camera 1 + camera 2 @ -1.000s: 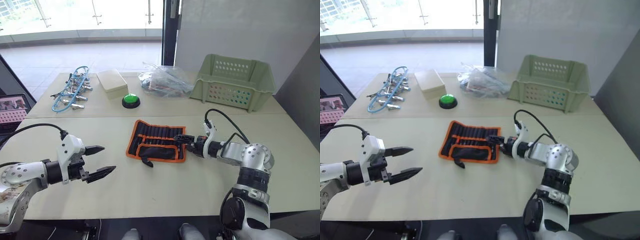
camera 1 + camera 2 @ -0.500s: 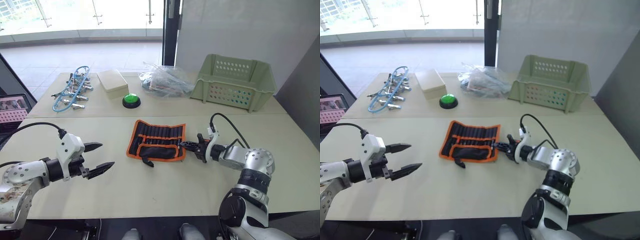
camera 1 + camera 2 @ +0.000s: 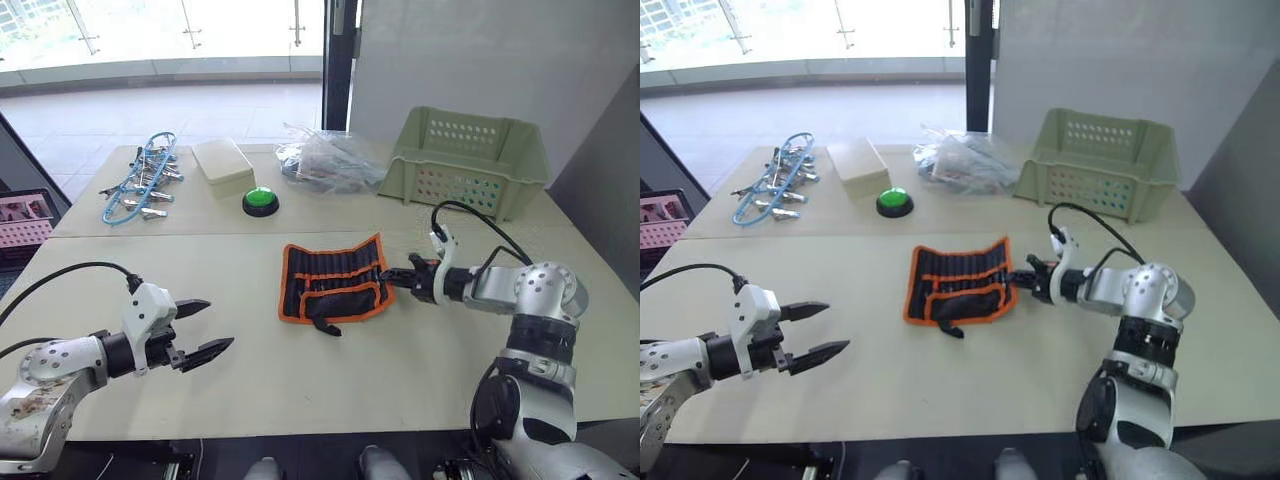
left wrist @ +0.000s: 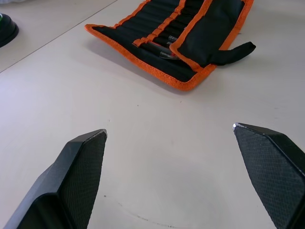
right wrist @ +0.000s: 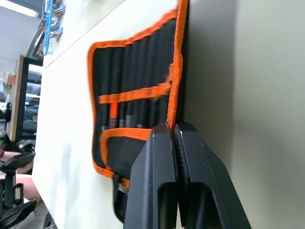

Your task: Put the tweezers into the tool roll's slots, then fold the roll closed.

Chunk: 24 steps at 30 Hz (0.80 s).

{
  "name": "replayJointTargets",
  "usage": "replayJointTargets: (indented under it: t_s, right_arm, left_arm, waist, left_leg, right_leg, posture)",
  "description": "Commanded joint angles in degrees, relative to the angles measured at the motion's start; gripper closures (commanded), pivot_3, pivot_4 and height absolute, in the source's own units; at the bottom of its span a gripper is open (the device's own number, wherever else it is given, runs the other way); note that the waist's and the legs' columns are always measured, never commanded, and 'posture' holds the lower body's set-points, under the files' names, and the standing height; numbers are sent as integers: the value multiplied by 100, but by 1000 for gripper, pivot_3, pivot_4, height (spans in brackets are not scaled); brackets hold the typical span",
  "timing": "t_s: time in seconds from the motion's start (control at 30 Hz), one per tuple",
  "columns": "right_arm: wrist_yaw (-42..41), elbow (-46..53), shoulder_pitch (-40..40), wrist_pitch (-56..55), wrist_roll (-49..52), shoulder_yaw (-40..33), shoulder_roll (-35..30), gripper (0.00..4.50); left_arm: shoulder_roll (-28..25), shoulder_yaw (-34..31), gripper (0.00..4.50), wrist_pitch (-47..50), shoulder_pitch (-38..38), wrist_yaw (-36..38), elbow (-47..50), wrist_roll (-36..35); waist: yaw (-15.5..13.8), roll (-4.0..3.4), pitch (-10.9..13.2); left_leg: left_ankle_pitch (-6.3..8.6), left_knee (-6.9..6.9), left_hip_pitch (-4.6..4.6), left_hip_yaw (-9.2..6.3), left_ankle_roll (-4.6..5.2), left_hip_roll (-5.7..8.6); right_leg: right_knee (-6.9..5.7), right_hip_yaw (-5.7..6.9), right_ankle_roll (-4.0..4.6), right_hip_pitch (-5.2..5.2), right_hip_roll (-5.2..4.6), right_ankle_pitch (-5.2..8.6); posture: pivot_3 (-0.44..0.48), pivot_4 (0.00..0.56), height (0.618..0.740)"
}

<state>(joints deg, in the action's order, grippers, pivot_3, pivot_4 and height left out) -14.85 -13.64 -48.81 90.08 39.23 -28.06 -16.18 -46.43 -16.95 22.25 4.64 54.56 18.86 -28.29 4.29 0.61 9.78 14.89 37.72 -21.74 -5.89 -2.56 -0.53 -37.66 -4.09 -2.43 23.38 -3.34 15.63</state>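
A: Since one second ago, roll's right edge has lifted. Right end effector point(image 5: 174, 138) was reaching over the pouch then; now its fingers are pressed together on the orange edging of the tool roll point(image 3: 335, 282), and that corner stands up off the tabletop point(image 3: 300, 380). Roll sits more to the right in the head views, and the things around it have not shifted, so that is the roll moving, not the camera.

B: Left side?

A: Left end effector point(image 3: 200, 328) hovers low over bare tabletop with fingers spread wide, holding nothing, much as before. Roll lies well apart from it, ahead and to its right.

B: Relation that matters for the fold?

A: Roll's long axis runs left to right across the tabletop; the slots point(image 5: 128, 95) run crosswise to it. Pinched edge is the right short end, directly in front of the right end effector, so the right arm is clearly nearer. Judgement: the fold would carry that edge leftward over the slots.

B: Counts?

A: One roll, one black strap point(image 4: 233, 50) trailing from its near flap. Tweezers point(image 4: 159, 47): dark handles seated in slots; cannot count them. Also one green basket point(image 3: 468, 160), one green button point(image 3: 260, 200), one pale box point(image 3: 224, 165), one bunch of blue-cabled clips point(image 3: 140, 180), one clear bag point(image 3: 330, 160).
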Motion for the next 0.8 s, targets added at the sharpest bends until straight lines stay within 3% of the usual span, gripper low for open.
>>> replayJointTargets:
  t_s: [0.03,0.5,0.67,0.8]
  right_arm:
    - [-79,11,-268,36,80,106,244,4463]
    - [55,-421,83,-877,-396,752,1018,4463]
    - [-231,-583,204,-1167,-511,1094,904,4463]
    - [-521,-547,258,-1126,-379,1189,804,3232]
  left_arm:
    - [17,-38,0,-179,140,-45,194,109]
    - [129,-16,0,-233,293,-260,316,217]
    - [147,23,0,-231,291,-266,325,229]
    - [132,31,0,-101,180,-240,288,138]
  waist:
    - [11,0,0]
    - [-28,0,-1]
    - [-27,1,-1]
    - [-31,1,-2]
  left_leg:
    - [0,0,1,0,1,-2]
    - [0,3,-32,3,1,9]
    - [0,4,-37,8,0,7]
    - [0,4,-35,10,0,7]
  right_leg:
    - [-1,0,0,1,1,0]
    - [-30,-3,2,47,-9,-1]
    - [-41,-3,5,64,-9,-3]
    - [-42,-2,6,63,-8,-4]
  posture:
    - [0,150,740]
    - [0,150,740]
    - [0,150,740]
    - [0,150,740]
